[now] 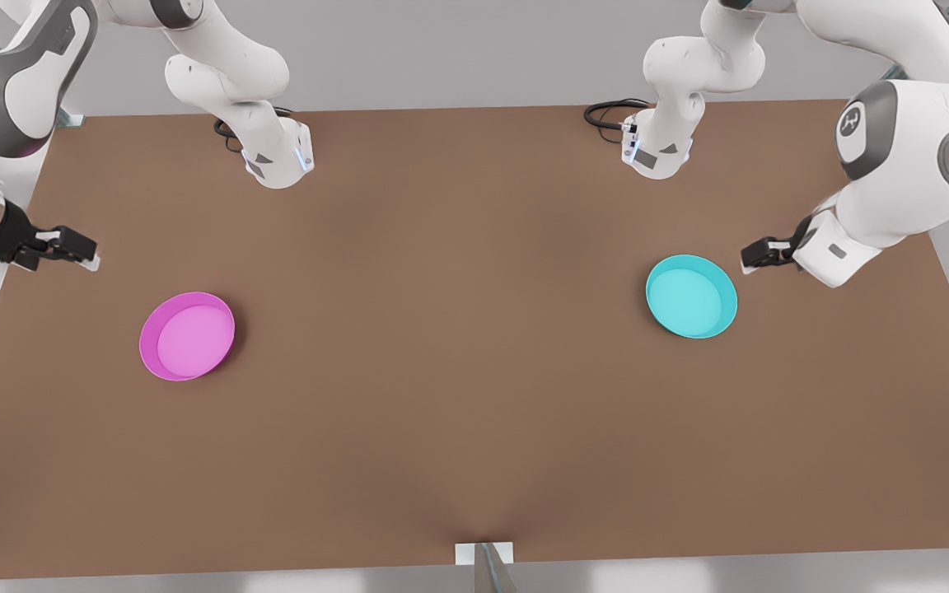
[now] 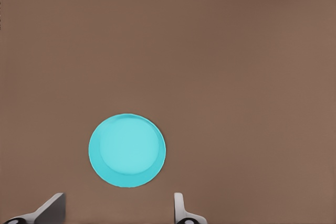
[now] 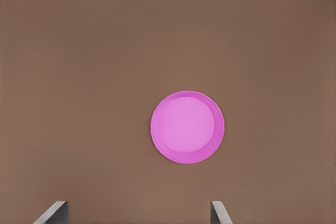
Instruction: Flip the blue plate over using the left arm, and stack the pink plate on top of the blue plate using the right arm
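A wide brown table [image 1: 474, 395] filled the front view, with two white robot arms reaching in from its far edge. Their bases stood bolted near that edge, each with a loop of black cable [image 1: 606, 115] beside it.

The left arm [image 1: 895, 165] bent in from the front view's right. Its left gripper [image 1: 750, 262] hung above the table, just beside the right rim of the blue plate [image 1: 691, 296] and apart from it. In the left wrist view its two fingers [image 2: 50, 211] stood spread wide with nothing between them, and the blue plate [image 2: 127, 150] lay on the table [image 2: 236, 77] out ahead of the fingertips, a little toward one finger's side.

The right arm [image 1: 5, 91] came in from the front view's left. Its right gripper [image 1: 83, 255] hovered over the table's edge, well apart from the pink plate [image 1: 187, 335], which lay on the table past the fingertips and toward the table's middle. In the right wrist view the fingers [image 3: 52, 212] were likewise spread wide and empty, with the pink plate [image 3: 187, 126] lying ahead of them on the bare brown surface.

Both plates sat flat with their hollow sides up, the raised rims showing around lighter insides. They lay well apart from each other, one near each gripper.

A small white bracket [image 1: 483, 553] sat at the table's near edge, midway along it.
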Controlling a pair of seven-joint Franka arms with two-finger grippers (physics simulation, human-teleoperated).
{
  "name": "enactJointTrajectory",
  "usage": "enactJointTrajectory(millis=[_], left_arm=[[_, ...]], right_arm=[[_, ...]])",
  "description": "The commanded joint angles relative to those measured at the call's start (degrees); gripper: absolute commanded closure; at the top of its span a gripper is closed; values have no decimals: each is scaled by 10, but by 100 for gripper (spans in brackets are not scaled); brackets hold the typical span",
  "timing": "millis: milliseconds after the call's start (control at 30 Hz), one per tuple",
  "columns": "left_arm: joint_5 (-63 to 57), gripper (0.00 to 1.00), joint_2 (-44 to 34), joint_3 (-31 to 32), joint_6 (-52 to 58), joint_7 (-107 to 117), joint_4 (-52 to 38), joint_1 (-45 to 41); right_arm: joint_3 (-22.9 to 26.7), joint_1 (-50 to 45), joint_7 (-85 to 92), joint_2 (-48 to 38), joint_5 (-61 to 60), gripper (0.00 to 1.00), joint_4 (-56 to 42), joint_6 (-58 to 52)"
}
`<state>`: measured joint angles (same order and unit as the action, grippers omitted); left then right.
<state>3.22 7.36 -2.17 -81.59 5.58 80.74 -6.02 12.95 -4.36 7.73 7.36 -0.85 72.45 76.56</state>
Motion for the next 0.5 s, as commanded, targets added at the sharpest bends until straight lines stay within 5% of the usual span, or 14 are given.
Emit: enactJointTrajectory(millis=[0, 100, 167, 300, 467], left_arm=[[-1, 0, -1, 0, -13, 30, 0, -1], [7, 0, 6, -18, -31, 53, 73, 2], [132, 0, 12, -120, -203, -206, 285, 22], [238, 0, 42, -163, -456, -615, 446, 34], [252, 0, 86, -180, -505, -747, 454, 44]], right_arm=[[1, 0, 40, -1, 1, 0, 0, 33], [1, -1, 40, -1, 1, 0, 0, 33], [1, 0, 40, -2, 1, 0, 1, 33], [1, 1, 40, -2, 1, 0, 1, 33], [1, 1, 40, -1, 1, 0, 1, 32]])
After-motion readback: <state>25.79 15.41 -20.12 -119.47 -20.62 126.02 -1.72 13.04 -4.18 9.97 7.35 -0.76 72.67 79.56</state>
